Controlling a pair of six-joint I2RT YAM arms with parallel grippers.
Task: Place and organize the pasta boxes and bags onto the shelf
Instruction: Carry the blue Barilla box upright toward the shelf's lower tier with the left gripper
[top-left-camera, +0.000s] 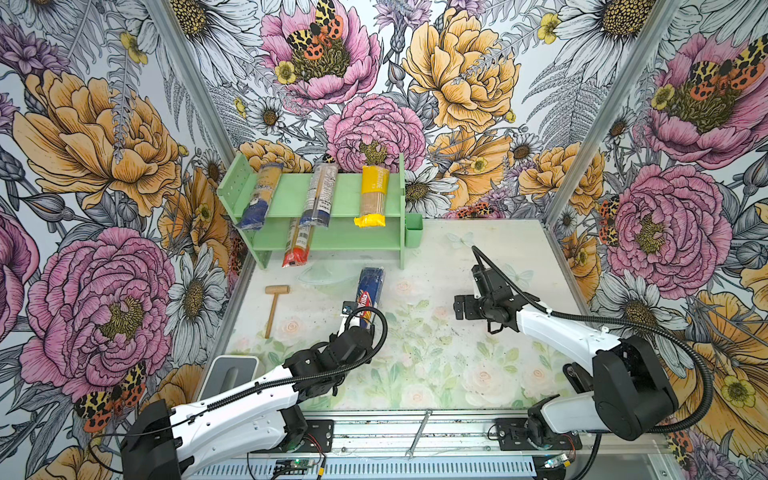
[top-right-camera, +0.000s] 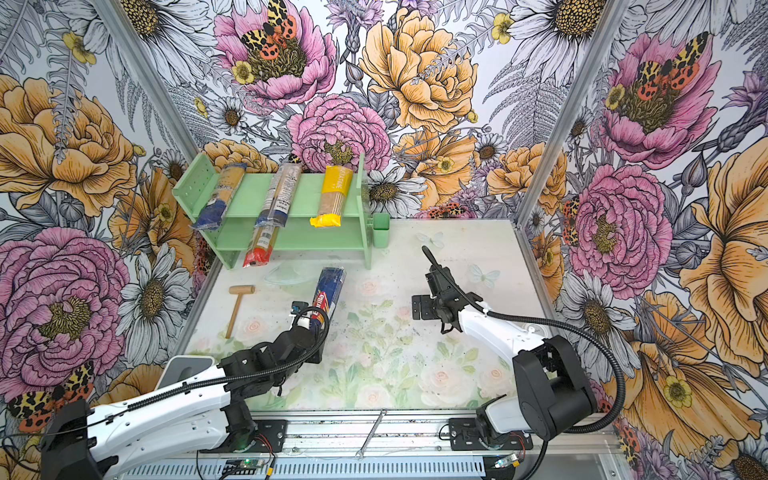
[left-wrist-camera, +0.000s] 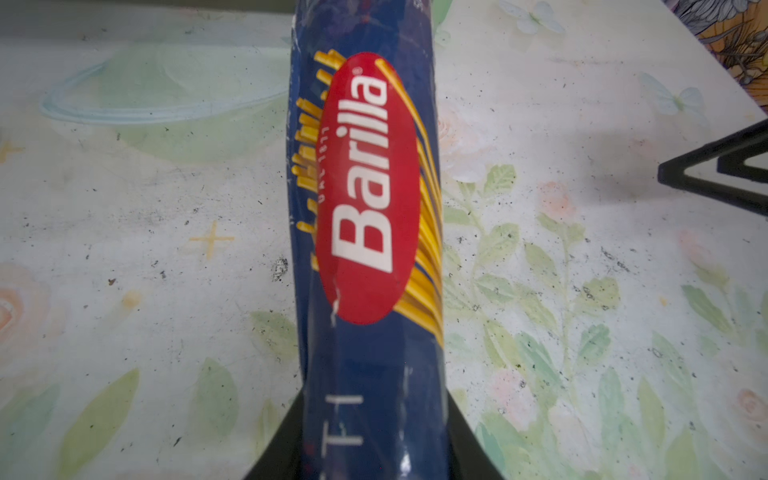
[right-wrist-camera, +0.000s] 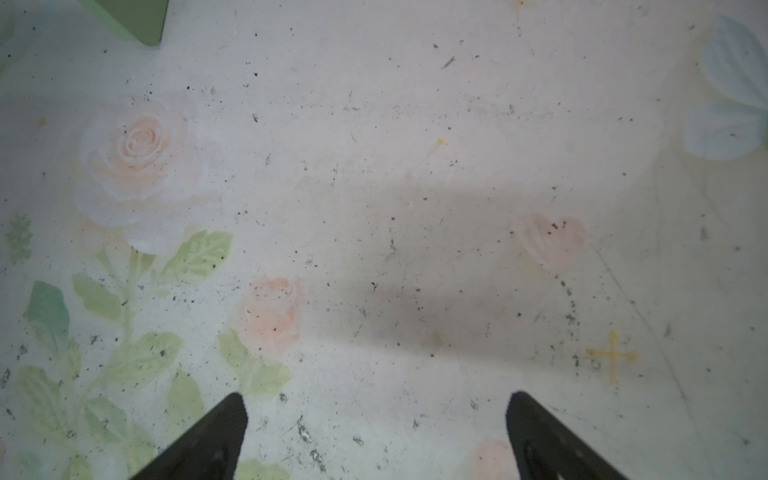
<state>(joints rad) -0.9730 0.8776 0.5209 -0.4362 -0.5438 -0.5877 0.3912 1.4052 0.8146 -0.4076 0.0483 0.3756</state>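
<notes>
The mint-green shelf (top-left-camera: 345, 198) stands at the back left in both top views. Its upper tier carries two clear bags with dark blue ends (top-left-camera: 259, 195) (top-left-camera: 318, 195) and a yellow bag (top-left-camera: 372, 195), all overhanging the front edge. A red-ended clear bag (top-left-camera: 297, 245) lies on the lower tier. My left gripper (top-left-camera: 357, 322) (left-wrist-camera: 374, 415) is shut on the near end of the dark blue Barilla box (top-left-camera: 370, 291) (left-wrist-camera: 370, 187), whose far end points toward the shelf. My right gripper (top-left-camera: 461, 307) (right-wrist-camera: 376, 399) hovers open over bare table to the right, with nothing between its fingers.
A wooden mallet (top-left-camera: 275, 307) lies left of the box. A pale oval is printed on the table top in front of the shelf. A small green cup (top-left-camera: 413, 230) hangs on the shelf's right side. A grey-white container (top-left-camera: 230, 374) stands front left, and a wrench (top-left-camera: 417, 432) lies on the front rail.
</notes>
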